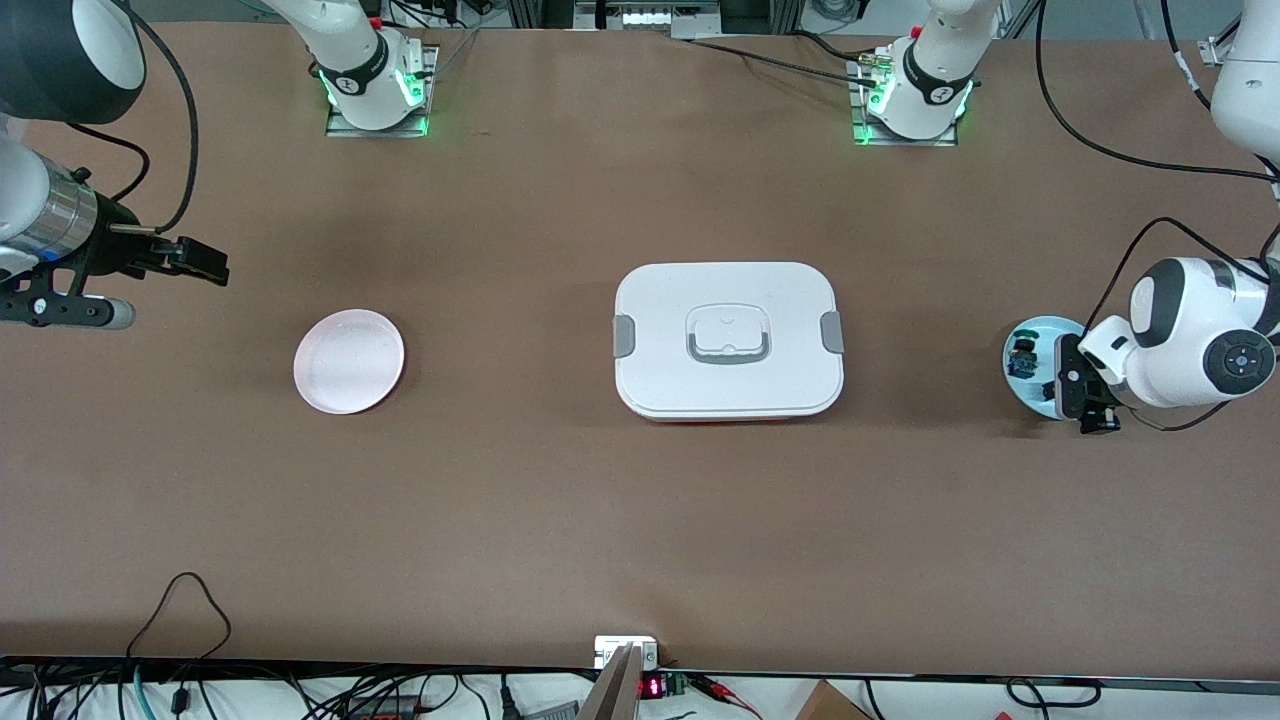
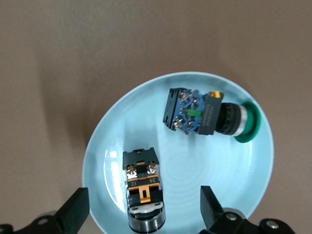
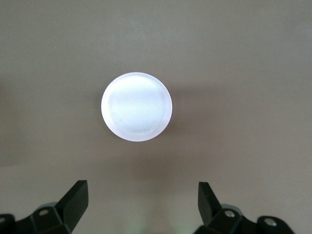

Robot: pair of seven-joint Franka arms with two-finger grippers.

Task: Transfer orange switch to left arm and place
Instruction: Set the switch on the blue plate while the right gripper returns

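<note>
The brown paper-covered table carries everything in play, and what lies on it suggests the transfer has been made. At its middle sits the large white rounded-rectangle box, lid on, with grey side clips and a grey recessed handle; it lies between the two plates, so any handover probably had to pass above or around it.

Toward the right arm's end of the table lies a small round pale pink plate, bare, and presumably the starting place. The right gripper hangs in the air out past that plate toward the table's end, its black fingers spread wide with nothing between them; this arm waits.

Toward the left arm's end lies a small round pale blue plate holding two components. The orange switch, a tiny black cylindrical part with orange marks and a metal-ringed end, rests on the plate. Near it, apart, lies the dark switch with blue and green parts and a green round cap, which reaches the plate's rim.

The left gripper hovers over the blue plate, its fingers wide open, one on each side of the orange switch and holding nothing. By this reading the step in hand is the retreat after the release; the grasp, lift, handover between arms and placement are all done.
</note>
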